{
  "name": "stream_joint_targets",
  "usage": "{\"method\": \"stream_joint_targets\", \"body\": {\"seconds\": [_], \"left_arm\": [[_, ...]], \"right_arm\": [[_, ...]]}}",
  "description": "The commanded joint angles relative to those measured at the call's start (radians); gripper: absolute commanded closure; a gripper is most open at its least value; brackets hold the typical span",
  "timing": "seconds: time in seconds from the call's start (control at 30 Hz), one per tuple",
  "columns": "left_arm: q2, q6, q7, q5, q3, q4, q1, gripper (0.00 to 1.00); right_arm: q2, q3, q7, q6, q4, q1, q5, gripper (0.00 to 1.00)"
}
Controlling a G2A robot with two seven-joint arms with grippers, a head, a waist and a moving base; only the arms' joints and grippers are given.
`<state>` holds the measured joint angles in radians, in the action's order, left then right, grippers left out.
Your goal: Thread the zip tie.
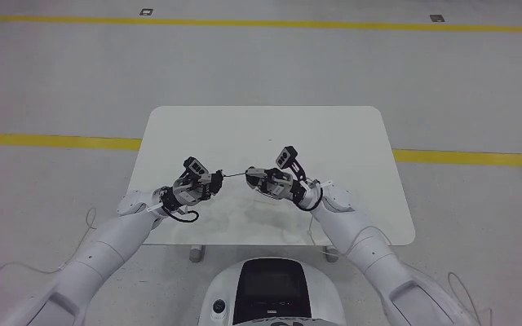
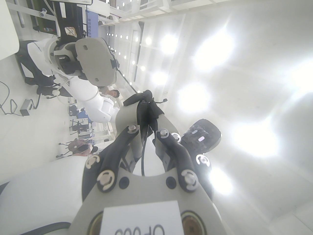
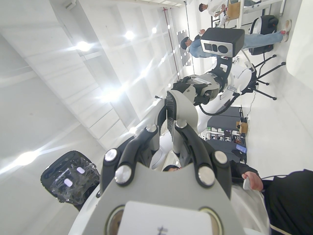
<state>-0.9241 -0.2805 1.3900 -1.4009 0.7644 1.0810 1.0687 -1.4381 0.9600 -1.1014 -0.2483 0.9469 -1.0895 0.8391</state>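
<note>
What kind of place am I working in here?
Probably a robotics lab or test hall: one white table on a bare floor with yellow lines, under high ceiling lights.

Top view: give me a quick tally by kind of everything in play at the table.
zip tie: 1, black, spanning both grippers
grippers: 2, left gripper and right gripper
table: 1, white
Total: 4
</note>
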Motion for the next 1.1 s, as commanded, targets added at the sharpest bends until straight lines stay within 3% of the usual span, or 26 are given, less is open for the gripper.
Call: {"method": "stream_joint_targets", "body": {"seconds": [0.0, 1.07], "left_arm": [[0.0, 0.0, 0.0, 0.0, 0.0, 0.0, 0.0, 1.0], [0.0, 0.0, 0.0, 0.0, 0.0, 0.0, 0.0, 1.0]], "right_arm": [[0.0, 0.002, -0.001, 0.0, -0.002, 0.0, 0.0, 1.0], [-0.007, 0.021, -0.01, 0.002, -0.035, 0.0, 0.001, 1.0]]}}
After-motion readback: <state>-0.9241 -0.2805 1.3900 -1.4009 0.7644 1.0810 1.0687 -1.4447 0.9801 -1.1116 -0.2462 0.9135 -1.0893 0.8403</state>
